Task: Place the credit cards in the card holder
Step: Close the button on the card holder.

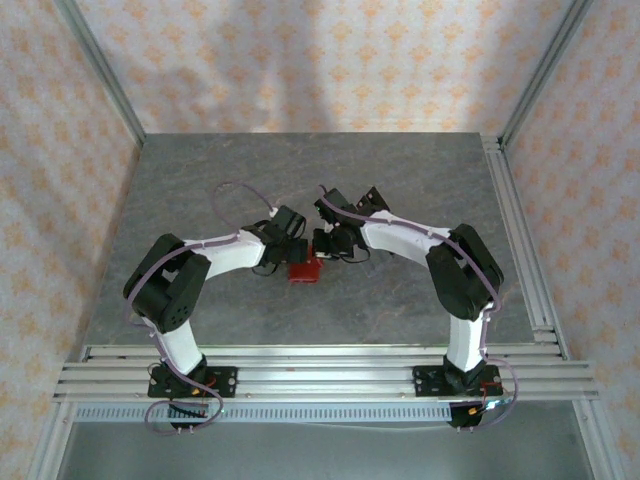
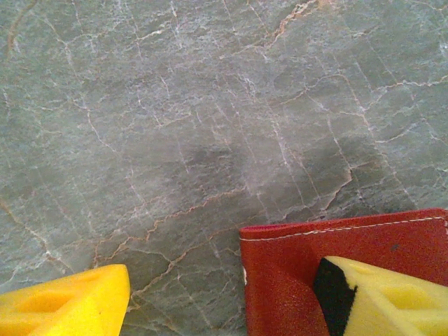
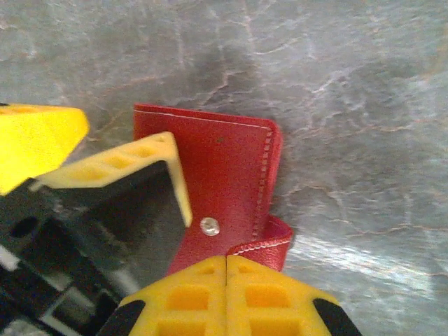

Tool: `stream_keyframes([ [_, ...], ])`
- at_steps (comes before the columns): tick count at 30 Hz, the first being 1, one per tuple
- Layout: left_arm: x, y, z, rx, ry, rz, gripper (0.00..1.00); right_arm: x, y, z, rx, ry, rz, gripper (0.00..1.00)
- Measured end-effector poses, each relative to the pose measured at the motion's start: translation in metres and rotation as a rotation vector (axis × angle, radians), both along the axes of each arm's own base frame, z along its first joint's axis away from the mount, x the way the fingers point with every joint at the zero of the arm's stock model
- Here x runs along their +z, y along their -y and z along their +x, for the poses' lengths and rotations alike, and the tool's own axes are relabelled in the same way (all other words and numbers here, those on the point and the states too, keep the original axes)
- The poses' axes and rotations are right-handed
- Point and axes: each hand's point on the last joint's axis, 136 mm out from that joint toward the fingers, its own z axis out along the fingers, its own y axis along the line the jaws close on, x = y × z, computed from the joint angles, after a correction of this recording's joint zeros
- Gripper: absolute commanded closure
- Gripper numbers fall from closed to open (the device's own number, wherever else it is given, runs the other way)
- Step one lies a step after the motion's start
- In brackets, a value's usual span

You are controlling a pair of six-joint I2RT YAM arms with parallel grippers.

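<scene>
The red card holder point(image 1: 302, 272) lies on the grey marbled table between my two grippers. My left gripper point(image 2: 224, 306) is open. One yellow finger point(image 2: 392, 297) rests on the card holder point(image 2: 301, 252), the other finger point(image 2: 66, 308) is over bare table. In the right wrist view the card holder point(image 3: 224, 161) shows a silver snap point(image 3: 208, 225) and a curled-up flap point(image 3: 271, 246). My right gripper point(image 3: 226, 271) is shut, its fingertips meeting at the flap's stitched edge. The left gripper's finger point(image 3: 119, 168) reaches onto the holder from the left. The credit cards are partly hidden by my right arm.
The table point(image 1: 320, 170) is walled on three sides by patterned panels. An aluminium rail point(image 1: 320, 365) runs along the near edge, another rail point(image 1: 520, 240) along the right. Both arms bend inward over the table's middle.
</scene>
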Motion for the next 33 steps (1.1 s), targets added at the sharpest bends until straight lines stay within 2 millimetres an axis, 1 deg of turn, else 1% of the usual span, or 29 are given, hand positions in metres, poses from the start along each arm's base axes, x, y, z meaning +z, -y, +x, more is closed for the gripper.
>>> stream_keyframes([
  [4,0.0,0.0,0.0,0.0,-0.001,0.0,0.27,0.003,-0.011,0.002,-0.012,-0.01,0.065,1.0],
  [7,0.0,0.0,0.0,0.001,0.0,0.0,0.27,0.0,-0.016,0.004,-0.02,-0.02,0.084,1.0],
  [12,0.001,-0.001,-0.002,0.023,-0.002,-0.013,0.27,-0.008,-0.016,0.006,-0.039,-0.029,0.09,1.0],
  [16,0.002,-0.003,-0.005,0.048,-0.013,-0.02,0.27,-0.023,-0.014,0.005,-0.047,-0.045,0.081,1.0],
  [18,0.004,-0.004,-0.007,0.06,-0.019,-0.024,0.27,-0.027,-0.015,0.006,-0.049,-0.048,0.085,1.0],
  [22,0.012,-0.008,-0.012,0.071,-0.024,-0.023,0.26,-0.027,-0.015,0.007,-0.052,-0.046,0.093,1.0],
  [27,0.022,-0.015,-0.013,0.088,-0.008,-0.01,0.26,-0.027,-0.016,0.007,-0.053,-0.047,0.098,1.0],
  [33,0.019,-0.021,-0.013,0.1,-0.011,-0.005,0.26,-0.027,-0.016,0.007,-0.051,-0.049,0.099,1.0],
])
